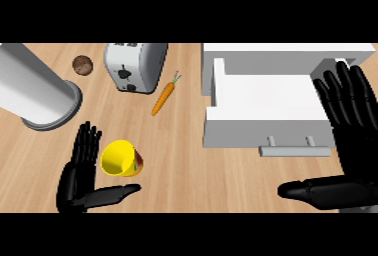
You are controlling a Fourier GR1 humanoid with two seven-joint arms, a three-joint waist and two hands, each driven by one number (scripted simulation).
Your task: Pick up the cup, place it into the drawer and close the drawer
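Note:
A yellow cup (121, 158) stands upright on the wooden counter at lower left, its mouth facing up. My left hand (80, 172) is open just left of the cup, fingers straight and pointing away, thumb stretched out below the cup. The white drawer (266, 119) stands pulled open at the right, its inside bare, a grey handle (294, 148) on its front. My right hand (348, 145) is open at the right edge, fingers straight alongside the drawer's right side, thumb pointing left below the handle.
A white toaster (133, 65) stands at the back. An orange carrot (164, 97) lies between the toaster and the drawer. A brown potato (83, 65) sits left of the toaster. A large grey cylinder (33, 90) leans at the far left.

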